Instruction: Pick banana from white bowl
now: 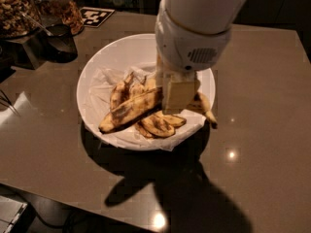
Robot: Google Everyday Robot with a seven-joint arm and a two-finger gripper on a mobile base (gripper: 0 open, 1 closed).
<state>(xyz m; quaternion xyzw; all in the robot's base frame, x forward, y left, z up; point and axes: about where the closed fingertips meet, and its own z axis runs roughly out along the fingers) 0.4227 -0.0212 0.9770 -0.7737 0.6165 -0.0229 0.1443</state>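
Note:
The wide white bowl [97,64], lined with crumpled white paper, stands on the brown table. My gripper [176,106] hangs from the white arm straight down over the bowl's right half. It is shut on the banana [130,108], the long yellow one with brown-black streaks. The banana lies across the jaws: its left end points to the bowl's front left rim and its dark right tip sticks out past the right rim. It sits a little above the pile.
Shorter, browner bananas [158,125] lie in the bowl under the gripper. A dark cup [60,42] and jars of nuts [14,6] stand at the back left, with a black-and-white marker tag [96,16] to the right of them. The table's front edge runs along the lower left.

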